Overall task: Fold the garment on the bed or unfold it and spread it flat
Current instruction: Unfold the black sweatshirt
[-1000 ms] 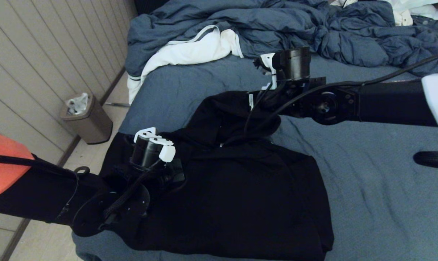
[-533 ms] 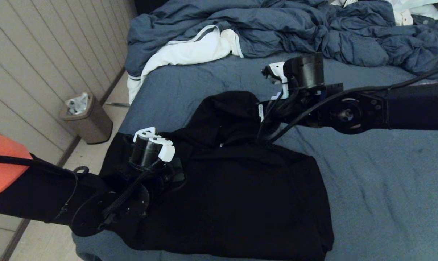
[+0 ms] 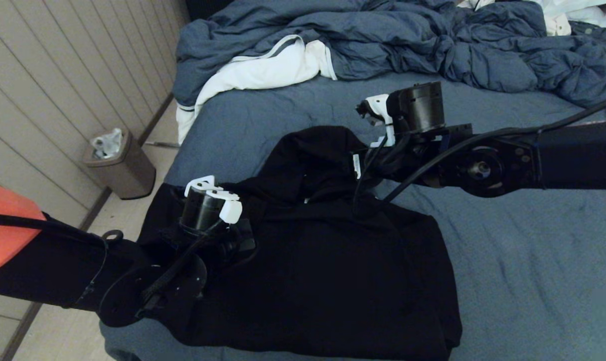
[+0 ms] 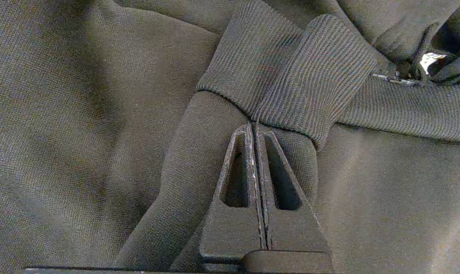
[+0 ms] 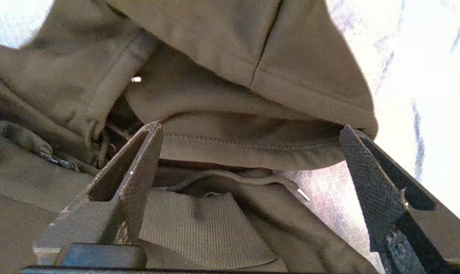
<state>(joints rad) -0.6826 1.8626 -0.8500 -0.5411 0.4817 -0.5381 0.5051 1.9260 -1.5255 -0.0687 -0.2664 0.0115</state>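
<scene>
Since a second ago the right gripper [image 5: 249, 140] has spread its jaws wide and holds nothing; its arm has drawn back toward the right and sunk a little, its wrist now sitting lower beside the hood. Left arm unchanged. Garment [image 3: 328, 260]: black hoodie lying folded on the near left part of the bed [image 3: 523, 260], long axis running from the fold at the near edge up to the hood, which points toward the far end and the rumpled duvet [image 3: 383, 40]. One side of the hoodie reaches the bed's left edge. Right arm reaches in level from the right, gripper just off the hood's right rim; the wrist view shows the hood's hemmed edge lying between the open fingers [image 5: 138, 167] but not pinched. Left gripper [image 4: 254, 129] is pressed shut, its tips at the seam of a ribbed cuff, low on the hoodie's left side; whether any fabric is caught between them cannot be told.
</scene>
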